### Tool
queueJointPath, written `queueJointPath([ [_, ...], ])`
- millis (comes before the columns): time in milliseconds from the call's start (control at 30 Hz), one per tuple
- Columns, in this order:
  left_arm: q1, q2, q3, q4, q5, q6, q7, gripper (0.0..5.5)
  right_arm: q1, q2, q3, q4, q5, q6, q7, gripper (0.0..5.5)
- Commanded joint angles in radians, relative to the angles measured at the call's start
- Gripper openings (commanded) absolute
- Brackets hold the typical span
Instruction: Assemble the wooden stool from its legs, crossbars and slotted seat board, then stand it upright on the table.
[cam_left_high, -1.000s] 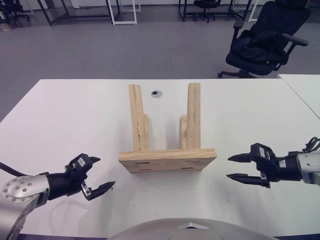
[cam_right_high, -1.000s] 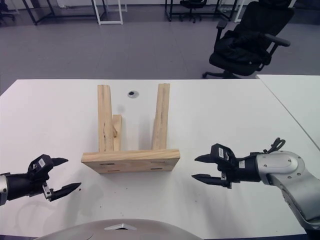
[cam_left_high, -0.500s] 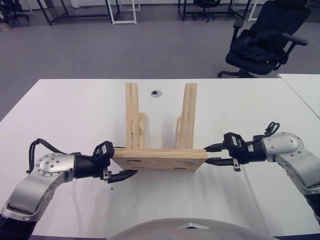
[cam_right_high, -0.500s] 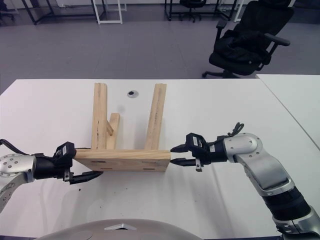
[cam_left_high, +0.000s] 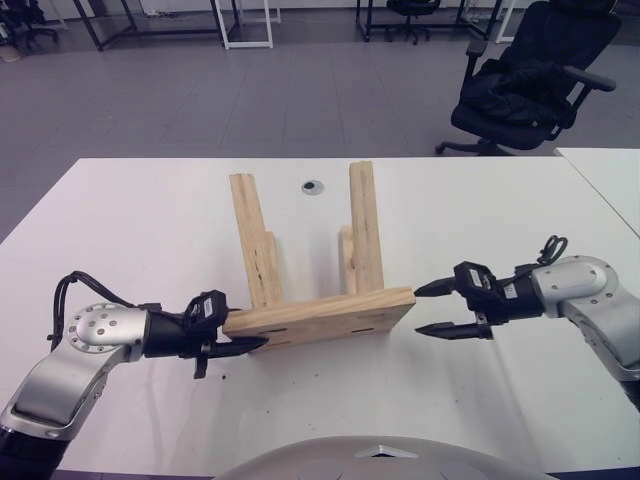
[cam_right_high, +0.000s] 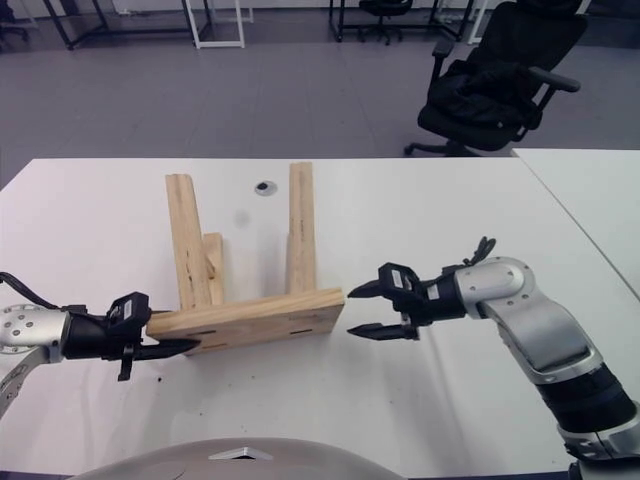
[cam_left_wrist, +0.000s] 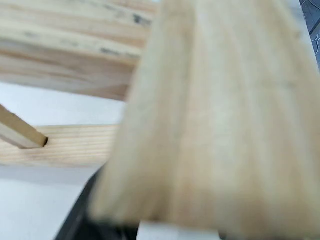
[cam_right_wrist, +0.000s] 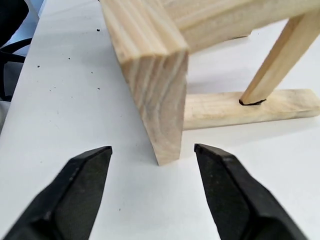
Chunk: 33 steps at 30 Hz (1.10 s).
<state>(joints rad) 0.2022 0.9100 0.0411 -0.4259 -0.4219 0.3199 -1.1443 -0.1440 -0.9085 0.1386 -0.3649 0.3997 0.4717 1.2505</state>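
The wooden stool lies on its side on the white table. Its seat board stands on edge facing me, slanted, and two legs point away. My left gripper is shut on the board's left end, and that wood sits close up in the left wrist view. My right gripper stands open just off the board's right end, not touching it. In the right wrist view the board's end sits between and just beyond the two open fingers, with a leg and a thin crossbar behind.
A small round cable hole lies in the table between the legs. A black office chair stands on the floor past the far right corner. A second white table adjoins on the right.
My left gripper has shut on the board's left end. The stool has turned, its legs swinging leftward and the board now slanted. My right gripper has drawn back a little and opened wider.
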Motion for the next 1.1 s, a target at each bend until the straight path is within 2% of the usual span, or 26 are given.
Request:
queueJointPath([
  [33,-0.016,0.013,-0.031,0.028,0.027,-0.004,-0.015,1.56,-0.06,0.05,0.041,-0.013,-0.002,0.012,-0.028,3.78],
  [133,-0.033,0.016,-0.04,0.043,0.033,-0.017,-0.023,1.53,-0.092,0.089,0.071,0.019,-0.036,-0.029,-0.04,4.3],
  [533,-0.063,0.006,-0.057,0.069,0.045,-0.037,-0.026,1.49,-0.101,0.064,0.1,0.077,-0.112,-0.135,0.009,1.92],
  [633,-0.073,-0.001,-0.069,0.071,0.055,-0.035,-0.016,1.49,-0.102,0.087,0.109,0.07,-0.101,-0.139,0.007,1.49],
  [767,-0.088,-0.014,-0.067,0.074,0.056,-0.043,-0.003,1.49,-0.115,0.102,0.104,0.061,-0.08,-0.131,0.005,1.46],
  [900,-0.169,-0.017,0.005,0.035,-0.055,0.024,-0.002,1.49,-0.164,0.102,0.008,-0.03,0.062,-0.027,0.003,1.46],
  [1100,-0.402,0.107,0.174,-0.018,-0.301,0.251,-0.039,1.49,-0.351,-0.023,-0.214,-0.081,0.33,0.21,0.082,1.46],
])
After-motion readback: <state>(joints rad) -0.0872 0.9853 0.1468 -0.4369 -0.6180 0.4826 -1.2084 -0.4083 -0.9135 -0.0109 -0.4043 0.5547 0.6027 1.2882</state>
